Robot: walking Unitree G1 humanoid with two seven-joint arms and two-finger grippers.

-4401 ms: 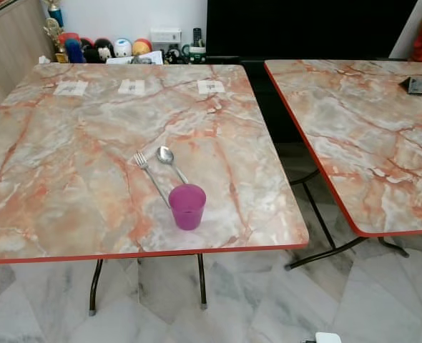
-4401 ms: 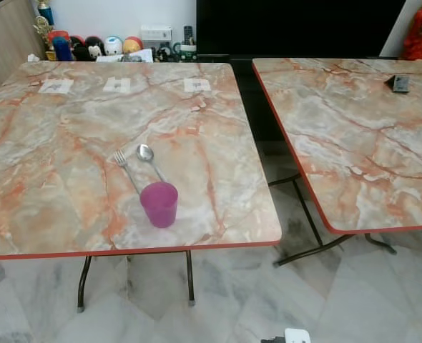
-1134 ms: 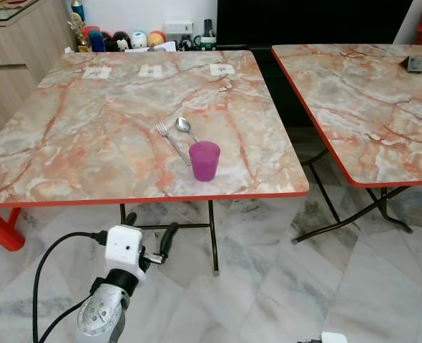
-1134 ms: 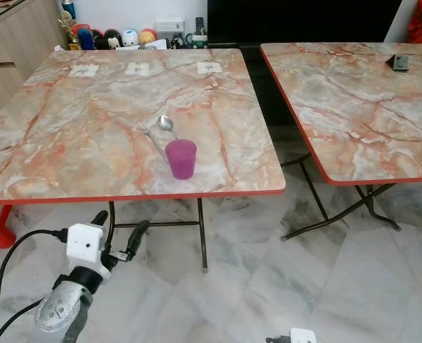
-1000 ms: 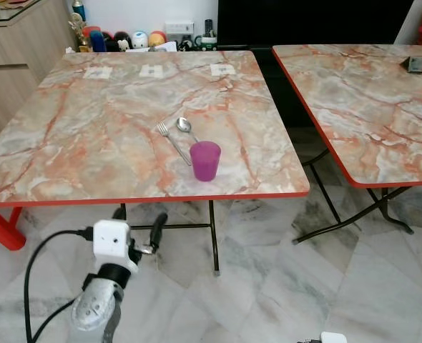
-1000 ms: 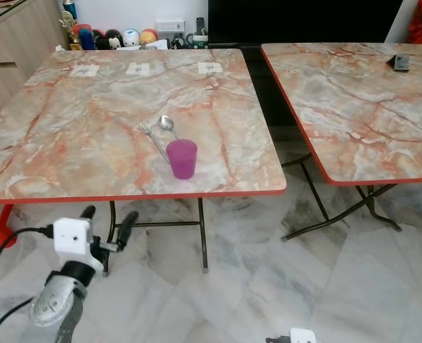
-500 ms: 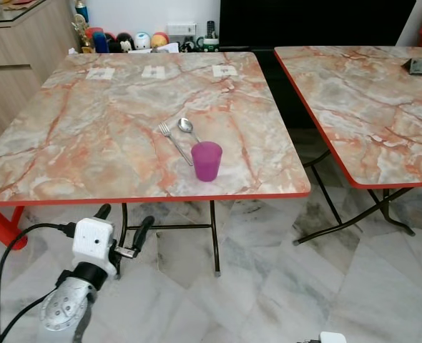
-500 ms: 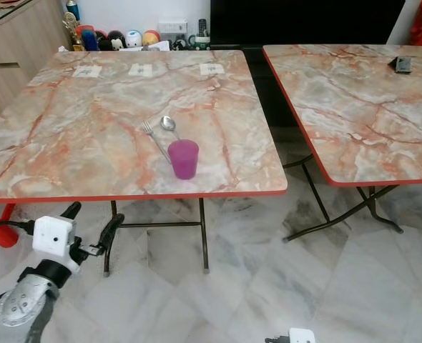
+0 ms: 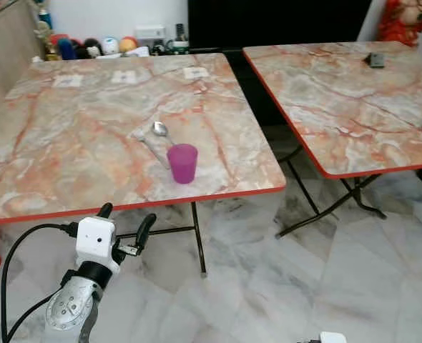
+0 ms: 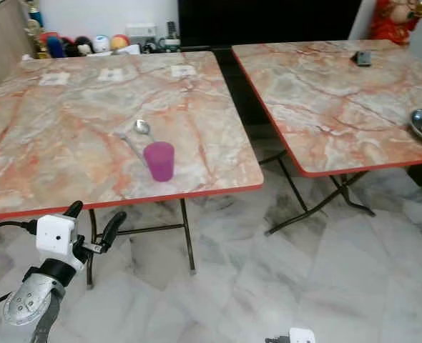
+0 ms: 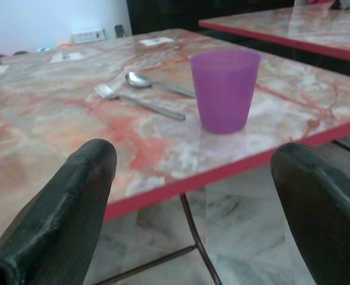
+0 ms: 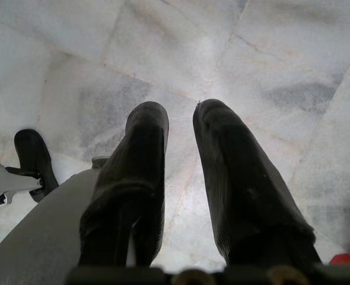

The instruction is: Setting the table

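The left pincer (image 9: pixel 125 223) has risen, fingers spread, before the purple cup (image 9: pixel 182 163); no writing legible.

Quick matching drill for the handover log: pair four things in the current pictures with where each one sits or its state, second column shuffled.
Things:
1. purple cup
2. spoon
3. left gripper
4. dark small object

Places or states:
A. far part of the right-hand table
B. open, in front of the near edge of the left-hand table
C. upright, close to that table's near edge
D. lying flat beside the fork, just behind the cup

Pairs: 1-C, 2-D, 3-B, 4-A
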